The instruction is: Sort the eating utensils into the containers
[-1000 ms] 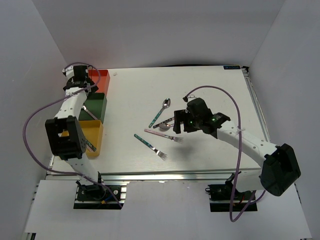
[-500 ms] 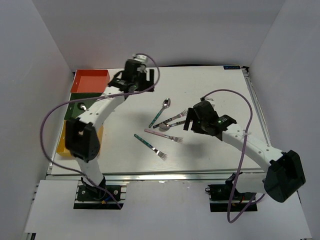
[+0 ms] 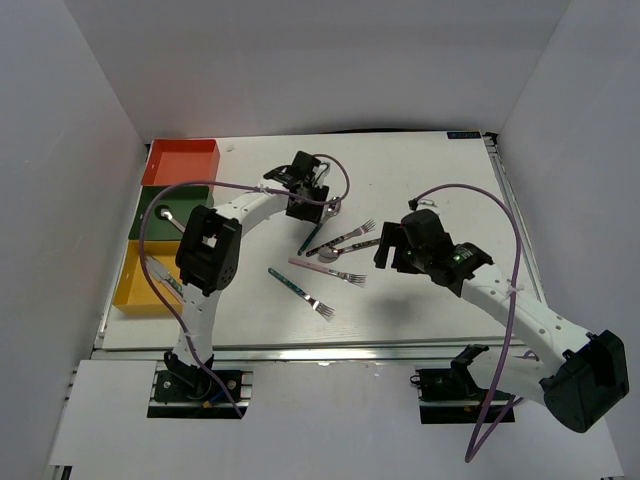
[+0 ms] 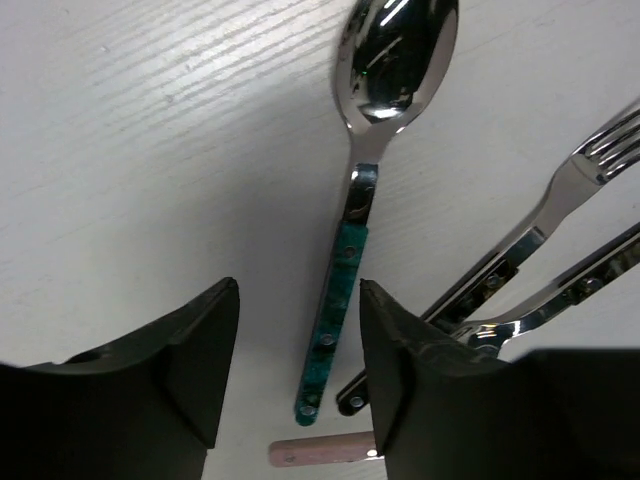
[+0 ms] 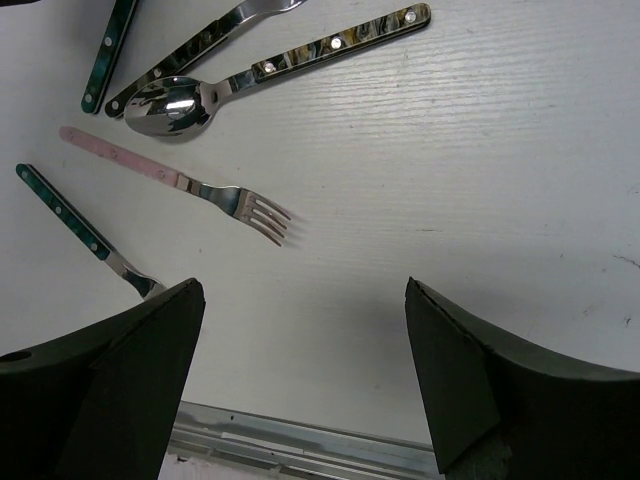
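**A:** Fingers [image 4: 170, 380] of the left gripper [image 4: 297, 315]: together or apart?

**B:** Apart. They straddle the handle of the teal-handled spoon [image 4: 343, 290], which lies flat on the table [image 4: 150, 120]. The left finger stands clear of the handle. The right one is just beside it, and I cannot tell whether it touches. The bowl lies ahead of the fingertips, its tip cut off by the top edge.

**A:** What else is near them?

**B:** Off the right finger lies a dark-handled fork [image 4: 520, 245], its tines cut by the edge. Beside it is a marbled-handled spoon [image 4: 590, 275] whose bowl is hidden behind that finger. The handle end of the pink-handled fork [image 4: 320, 452] peeks out between the fingers.

**A:** And the right gripper [image 5: 300, 340]?

**B:** Its fingers are spread wide and hold nothing, with bare table between them. The pink-handled fork lies ahead. The teal-handled fork [image 5: 70, 215] vanishes behind the left finger, tines unseen.

**A:** The bins?

**B:** From above, the orange-red bin [image 3: 185, 165], green bin [image 3: 150, 225] and yellow bin [image 3: 135, 292] sit well to the left of both grippers. Something silver shows in the green one and a thin handle in the yellow, both too small to name.
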`<state>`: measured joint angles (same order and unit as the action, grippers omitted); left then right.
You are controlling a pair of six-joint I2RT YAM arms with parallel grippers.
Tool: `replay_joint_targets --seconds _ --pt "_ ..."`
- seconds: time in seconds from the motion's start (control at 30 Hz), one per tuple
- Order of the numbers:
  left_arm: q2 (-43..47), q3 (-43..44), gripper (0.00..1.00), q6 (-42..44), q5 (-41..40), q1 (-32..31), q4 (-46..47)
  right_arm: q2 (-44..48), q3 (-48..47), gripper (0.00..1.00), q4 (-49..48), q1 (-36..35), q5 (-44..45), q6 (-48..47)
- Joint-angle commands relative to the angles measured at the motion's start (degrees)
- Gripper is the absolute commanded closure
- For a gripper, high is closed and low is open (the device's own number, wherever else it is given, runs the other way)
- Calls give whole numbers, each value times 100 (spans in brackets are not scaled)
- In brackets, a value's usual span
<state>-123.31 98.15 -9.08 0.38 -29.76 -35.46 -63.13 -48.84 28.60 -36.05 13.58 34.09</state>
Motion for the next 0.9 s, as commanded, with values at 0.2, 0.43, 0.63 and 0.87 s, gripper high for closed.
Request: replay_joint_targets --seconds 0.2,0.43,0.63,0.87 --pt "-36 -251 47 -32 -372 -364 136 100 120 14 -127 11 -119 -157" --pt "-141 -560 69 -181 -750 -408 285 126 155 14 -179 19 -181 -148" --pt "-71 -464 100 -314 -1672 -390 198 222 111 14 -136 19 -146 -183" --pt "947 -392 100 -971 -2849 92 -180 293 103 14 -118 19 -93 -280"
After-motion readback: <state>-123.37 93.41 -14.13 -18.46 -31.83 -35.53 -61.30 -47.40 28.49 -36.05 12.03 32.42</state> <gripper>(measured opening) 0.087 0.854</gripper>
